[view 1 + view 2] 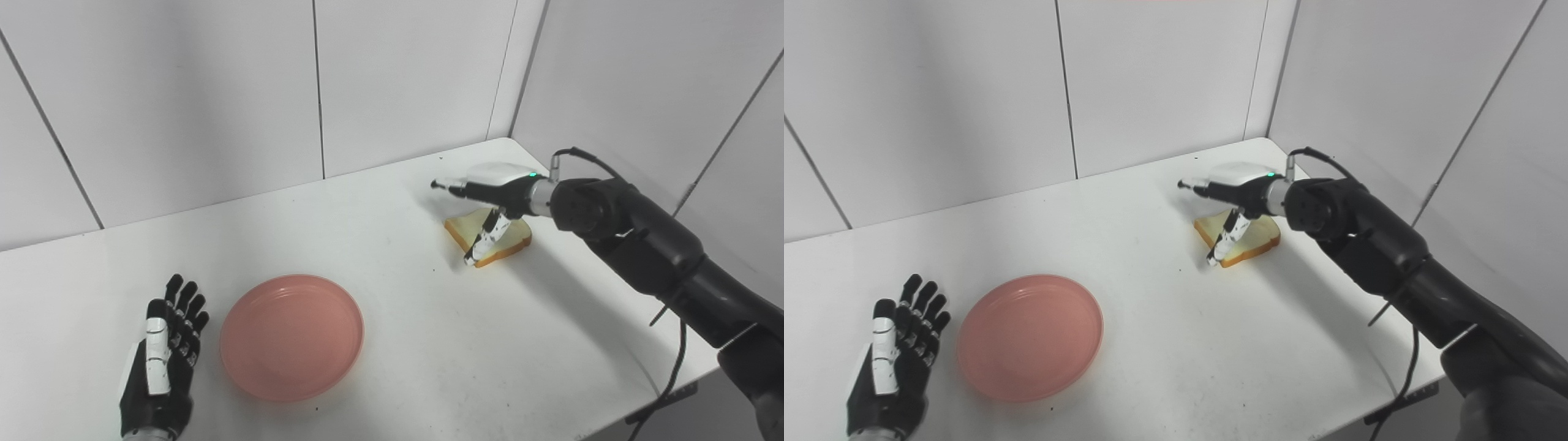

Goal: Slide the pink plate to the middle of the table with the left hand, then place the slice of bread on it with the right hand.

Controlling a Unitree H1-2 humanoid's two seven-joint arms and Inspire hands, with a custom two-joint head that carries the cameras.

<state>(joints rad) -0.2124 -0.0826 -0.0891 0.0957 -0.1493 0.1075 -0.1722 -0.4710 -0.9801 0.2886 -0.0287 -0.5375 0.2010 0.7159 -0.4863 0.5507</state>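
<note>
The slice of bread lies flat near the table's far right corner, directly under the right hand, which hovers with its fingers stretched forward and its thumb angled down over the slice's near edge, spread and gripping nothing. That pose looks like the set-up for a pinch across the crust, though I cannot tell whether the thumb tip touches the bread. The slice is pale and soft-looking with a tan crust and a domed top, thin enough that it may need lifting from an edge. The left hand is held raised near the table's front left, fingers loosely apart, just beside the pink plate but apart from it. The plate is round, shallow, smooth and matte, standing left of the white table's middle.
</note>
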